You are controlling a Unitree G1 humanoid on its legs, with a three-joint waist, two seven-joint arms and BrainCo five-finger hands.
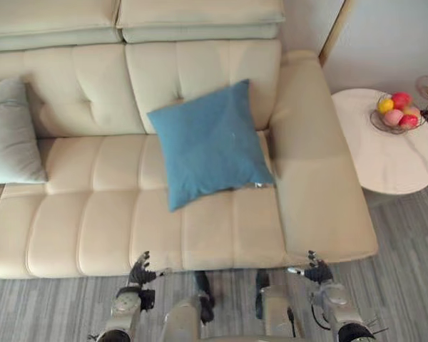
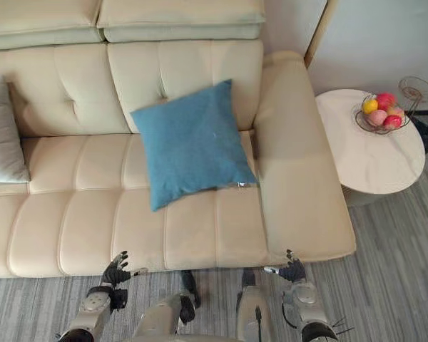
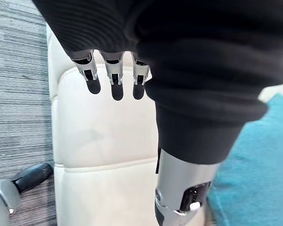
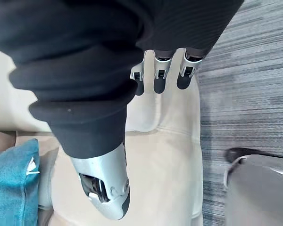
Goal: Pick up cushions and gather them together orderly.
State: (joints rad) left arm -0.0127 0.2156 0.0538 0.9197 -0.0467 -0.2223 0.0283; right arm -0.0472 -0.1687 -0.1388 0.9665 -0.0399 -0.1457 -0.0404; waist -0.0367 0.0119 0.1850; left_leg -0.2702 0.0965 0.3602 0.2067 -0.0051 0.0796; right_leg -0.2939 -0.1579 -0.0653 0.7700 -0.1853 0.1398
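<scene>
— How is the light?
— Soft, even and bright across the sofa, ahead of the left hand. Gentle contrast.
— Any shadows?
— A faint one under the blue cushion, well beyond that hand. In the wrist view, leather past its fingers looks pale.

Left hand and right hand hover low; fingers relaxed.

bare seat left, blue cushion in the middle

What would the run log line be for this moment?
left hand: open, empty | right hand: open, empty | blue cushion: on sofa, untouched | grey cushion: far left, apart
</scene>
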